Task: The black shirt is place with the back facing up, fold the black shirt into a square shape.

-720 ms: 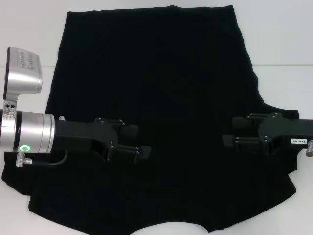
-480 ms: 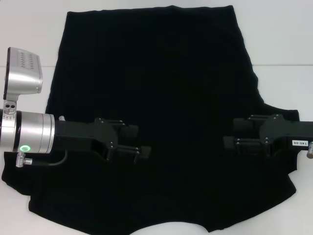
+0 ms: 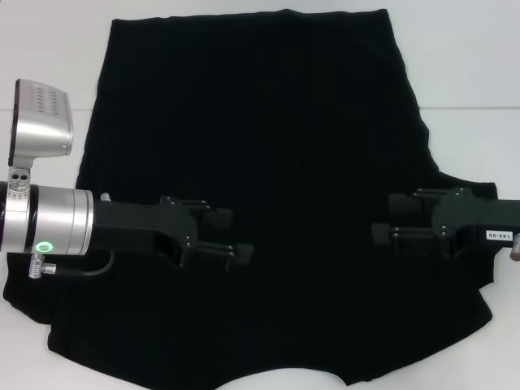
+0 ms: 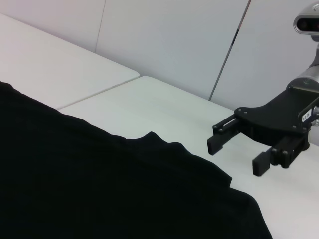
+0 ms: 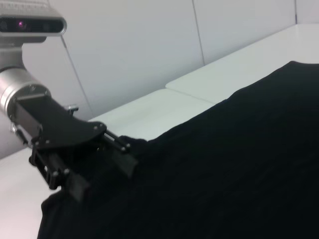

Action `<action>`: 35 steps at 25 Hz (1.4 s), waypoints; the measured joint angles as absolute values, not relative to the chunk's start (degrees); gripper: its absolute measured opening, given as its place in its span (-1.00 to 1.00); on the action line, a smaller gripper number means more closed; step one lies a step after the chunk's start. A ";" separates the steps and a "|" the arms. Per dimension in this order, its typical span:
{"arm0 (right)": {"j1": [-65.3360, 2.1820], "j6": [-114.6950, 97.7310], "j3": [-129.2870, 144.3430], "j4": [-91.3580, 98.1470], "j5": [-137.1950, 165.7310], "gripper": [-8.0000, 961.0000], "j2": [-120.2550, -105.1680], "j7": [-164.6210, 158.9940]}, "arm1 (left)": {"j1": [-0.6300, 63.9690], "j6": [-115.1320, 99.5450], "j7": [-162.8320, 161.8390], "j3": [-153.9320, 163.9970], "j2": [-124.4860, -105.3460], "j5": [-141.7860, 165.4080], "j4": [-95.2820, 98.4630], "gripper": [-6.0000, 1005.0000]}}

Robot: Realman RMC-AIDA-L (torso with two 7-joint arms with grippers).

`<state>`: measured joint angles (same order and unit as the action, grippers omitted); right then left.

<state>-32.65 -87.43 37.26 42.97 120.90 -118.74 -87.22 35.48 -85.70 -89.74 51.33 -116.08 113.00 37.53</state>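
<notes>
A: What's different from a moment ago?

B: Barely anything. The left gripper [image 3: 234, 236] has crept a touch toward the middle of the black shirt [image 3: 276, 146] and dropped slightly. The right gripper [image 3: 382, 219] has nudged a hair outward. The cloth itself hasn't shifted.

A: Where's the shirt?

B: Spread flat on the white table [image 3: 471, 65], plain black side up, no lettering showing. Hem edge at the far side, collar end near the robot. Both sleeves still stick out to the sides near the arms. No fold in it yet.

A: Fingers?

B: Left ones sit apart, holding nothing; the right wrist view shows them [image 5: 75, 186] spread over the cloth. Right fingers [image 4: 266, 162] are parted too, clear in the left wrist view, also empty, hanging above the shirt's edge by the sleeve [image 4: 164, 147].

A: Touching the fabric?

B: Can't tell from the head view, black on black. In the left wrist view the right one looks lifted off the table.

A: So what does it mean for the task?

B: My read: still the approach, both arms lining up over the near half, nothing grabbed. Folding hasn't started. Next they'd likely need to come down and pinch an edge or sleeve each.
</notes>
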 joint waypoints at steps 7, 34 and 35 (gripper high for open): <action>-33.57 -87.35 35.07 43.15 118.06 0.56 -117.52 -97.96 | 35.28 -86.72 -94.31 47.77 -115.75 112.72 38.23 0.61; -46.97 -77.46 34.30 34.35 115.84 0.56 -105.23 -137.29 | 28.71 -93.47 -132.96 32.51 -111.09 121.22 47.63 0.61; -47.09 -77.28 34.36 34.25 115.85 0.56 -105.23 -137.30 | 28.26 -93.92 -133.09 31.31 -110.81 122.02 47.62 0.59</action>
